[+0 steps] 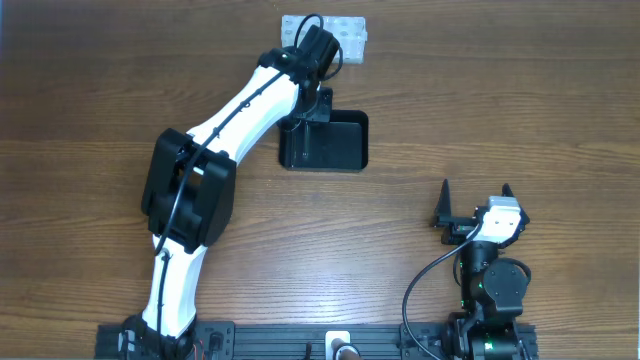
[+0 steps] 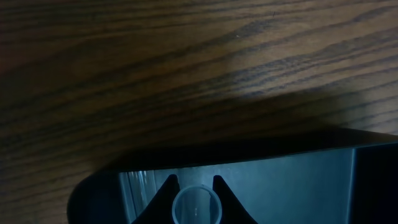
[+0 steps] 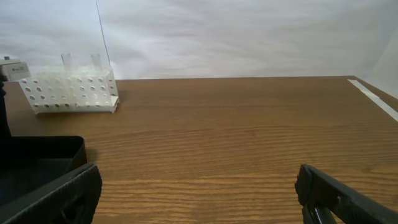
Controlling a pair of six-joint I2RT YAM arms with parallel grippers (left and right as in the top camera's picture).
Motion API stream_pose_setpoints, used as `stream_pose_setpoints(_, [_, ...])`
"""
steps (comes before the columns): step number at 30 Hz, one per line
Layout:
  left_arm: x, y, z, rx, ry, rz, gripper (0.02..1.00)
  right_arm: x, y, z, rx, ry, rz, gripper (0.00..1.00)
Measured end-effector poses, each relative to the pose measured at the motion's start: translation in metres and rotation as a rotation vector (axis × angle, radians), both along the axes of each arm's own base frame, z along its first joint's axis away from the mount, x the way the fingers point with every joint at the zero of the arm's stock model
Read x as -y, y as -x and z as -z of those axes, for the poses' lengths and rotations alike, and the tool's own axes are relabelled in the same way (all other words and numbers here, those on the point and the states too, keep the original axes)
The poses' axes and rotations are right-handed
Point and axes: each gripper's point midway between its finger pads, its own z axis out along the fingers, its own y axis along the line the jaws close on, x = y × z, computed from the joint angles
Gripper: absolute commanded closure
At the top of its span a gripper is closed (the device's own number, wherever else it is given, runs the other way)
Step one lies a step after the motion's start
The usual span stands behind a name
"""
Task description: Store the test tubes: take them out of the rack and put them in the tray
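Observation:
The white test tube rack (image 1: 325, 38) stands at the table's far edge, and in the right wrist view the rack (image 3: 71, 92) holds two upright clear tubes (image 3: 95, 60). Just in front of it sits the black tray (image 1: 342, 145). My left gripper (image 1: 312, 108) hangs over the tray's left end; its own view shows the left gripper (image 2: 194, 182) shut on a clear test tube (image 2: 196, 205), seen end-on above the tray's floor (image 2: 298, 183). Another glassy tube (image 2: 140, 190) seems to lie in the tray. My right gripper (image 1: 475, 202) rests open and empty near its base.
Bare wooden table (image 1: 520, 90) spreads all around the tray and the rack. In the right wrist view the tray's corner (image 3: 43, 158) lies ahead of the right gripper (image 3: 199, 208), with a white wall behind the table.

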Motion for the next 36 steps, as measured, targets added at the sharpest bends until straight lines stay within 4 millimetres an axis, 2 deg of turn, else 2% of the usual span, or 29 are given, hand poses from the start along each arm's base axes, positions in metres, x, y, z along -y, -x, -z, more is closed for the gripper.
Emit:
stream_pose_setpoints(13, [0.000,0.001,0.002,-0.007,0.001,0.001,0.866,0.000,0.000,0.000,0.000,-0.001,0.000,0.007])
stream_pose_setpoints(18, [0.001,0.001,0.002,-0.009,0.005,-0.003,0.700,0.000,0.000,0.000,0.000,0.000,0.000,0.007])
stream_pose_setpoints(22, [0.003,0.002,0.002,-0.010,0.006,-0.002,0.654,0.000,0.000,0.000,0.000,0.000,0.000,0.009])
stream_pose_setpoints(28, [0.005,0.009,-0.003,-0.017,-0.001,0.007,0.522,0.000,0.000,0.000,0.000,0.000,0.000,0.009])
stream_pose_setpoints(30, [0.005,0.010,-0.016,0.009,0.001,0.008,0.474,0.000,0.000,0.000,0.000,-0.001,0.000,0.007])
stream_pose_setpoints(32, [0.004,0.007,-0.042,0.066,0.008,0.001,0.459,0.000,0.000,0.000,0.000,0.000,0.000,0.009])
stream_pose_setpoints(33, [0.001,0.005,-0.061,0.110,0.014,-0.005,0.446,0.000,0.000,0.000,0.000,0.000,0.000,0.007])
stream_pose_setpoints(36, [-0.010,0.001,-0.127,0.264,0.031,-0.036,0.323,0.000,0.000,0.000,0.000,0.000,0.000,0.009])
